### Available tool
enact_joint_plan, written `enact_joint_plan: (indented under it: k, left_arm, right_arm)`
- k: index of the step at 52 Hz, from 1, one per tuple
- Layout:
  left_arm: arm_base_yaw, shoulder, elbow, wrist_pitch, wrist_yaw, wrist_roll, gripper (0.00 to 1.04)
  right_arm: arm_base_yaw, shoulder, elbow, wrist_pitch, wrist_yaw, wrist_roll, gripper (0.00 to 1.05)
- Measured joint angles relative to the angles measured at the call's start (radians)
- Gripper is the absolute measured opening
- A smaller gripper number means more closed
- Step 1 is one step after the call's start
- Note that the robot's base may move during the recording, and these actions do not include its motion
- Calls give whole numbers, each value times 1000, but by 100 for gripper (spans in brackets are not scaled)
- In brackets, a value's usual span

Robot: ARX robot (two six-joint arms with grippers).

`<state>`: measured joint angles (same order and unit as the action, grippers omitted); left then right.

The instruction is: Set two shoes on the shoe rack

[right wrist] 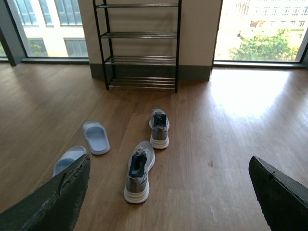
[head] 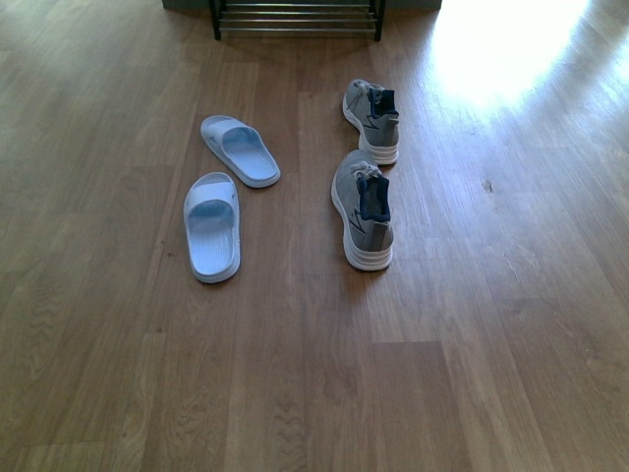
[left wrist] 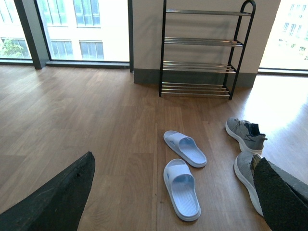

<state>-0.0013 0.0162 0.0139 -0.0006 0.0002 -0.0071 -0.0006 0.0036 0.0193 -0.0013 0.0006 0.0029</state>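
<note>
Two grey knit shoes with white soles stand on the wood floor, heels toward me: the nearer shoe and the farther shoe. The black-framed shoe rack with chrome bar shelves stands against the wall behind them, its shelves bare. My left gripper is open, high above the floor, its right finger covering part of the nearer shoe. My right gripper is open too, held back well short of the shoes. Neither arm shows in the front view.
Two pale blue slides lie left of the shoes. Large windows flank the wall section behind the rack. Bright sunlight falls on the floor at right.
</note>
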Motion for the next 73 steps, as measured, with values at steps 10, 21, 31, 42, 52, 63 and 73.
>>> enact_joint_plan:
  k: [10, 21, 31, 42, 52, 63, 73]
  left_arm:
    - [0, 0, 0, 0, 0, 0, 95]
    - [0, 0, 0, 0, 0, 0, 95]
    - [0, 0, 0, 0, 0, 0, 95]
    - [0, 0, 0, 0, 0, 0, 95]
    - [0, 0, 0, 0, 0, 0, 95]
    - [0, 0, 0, 0, 0, 0, 95]
    - [0, 0, 0, 0, 0, 0, 95]
  right_arm:
    - [0, 0, 0, 0, 0, 0, 96]
    - [0, 0, 0, 0, 0, 0, 96]
    - [0, 0, 0, 0, 0, 0, 96]
    - [0, 0, 0, 0, 0, 0, 96]
    - [0, 0, 0, 0, 0, 0, 96]
    - [0, 0, 0, 0, 0, 0, 96]
    - [0, 0, 0, 0, 0, 0, 96]
